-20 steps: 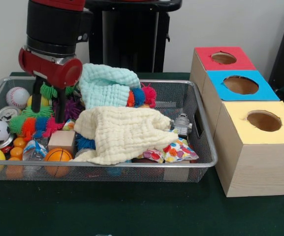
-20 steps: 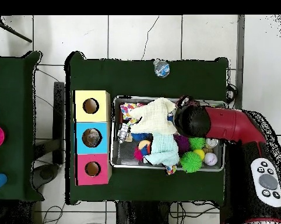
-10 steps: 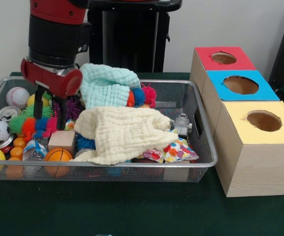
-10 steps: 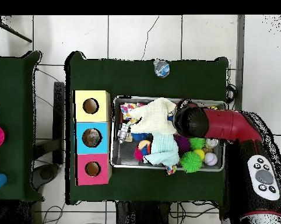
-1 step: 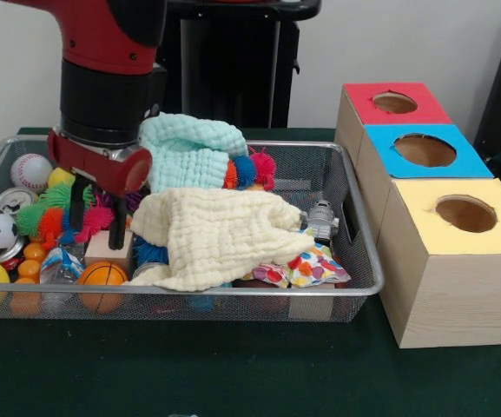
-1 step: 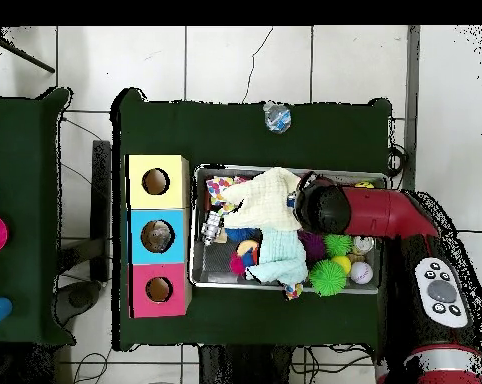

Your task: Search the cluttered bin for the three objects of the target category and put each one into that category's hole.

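No deposit is evident. The pincer [image 5: 96, 215] hangs in the wire bin [image 5: 354, 226] with fingers spread, gripping nothing, directly over the wooden block [image 5: 108, 249]. The three holed boxes [image 5: 445, 252] stand in a row, beside the bin. All three targets apparently remain.

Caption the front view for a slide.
Sawyer gripper lowered into cluttered wire bin beside cream cloth; three holed boxes wait alongside.

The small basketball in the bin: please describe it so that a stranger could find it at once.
Look at the wire bin, at its front wall toward the picture's left end. The small basketball sits against that mesh, just below a plain wooden block. Unlike the smooth orange balls beside it, it carries black seam lines.
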Robot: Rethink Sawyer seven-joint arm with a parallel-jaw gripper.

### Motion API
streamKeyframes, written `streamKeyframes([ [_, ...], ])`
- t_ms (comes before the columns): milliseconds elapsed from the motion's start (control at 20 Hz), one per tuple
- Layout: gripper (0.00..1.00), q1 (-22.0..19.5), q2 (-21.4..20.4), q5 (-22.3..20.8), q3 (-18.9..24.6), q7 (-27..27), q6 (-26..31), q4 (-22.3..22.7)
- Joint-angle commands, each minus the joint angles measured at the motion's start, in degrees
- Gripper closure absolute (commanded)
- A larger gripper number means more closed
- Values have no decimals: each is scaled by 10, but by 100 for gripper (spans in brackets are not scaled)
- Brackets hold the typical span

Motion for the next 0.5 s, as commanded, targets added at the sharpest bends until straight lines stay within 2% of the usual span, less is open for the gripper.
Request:
streamKeyframes([
  [50,0,3,38,-52,20,-70,-7,-53],
  [500,0,-28,40,-70,43,-125,27,-77],
])
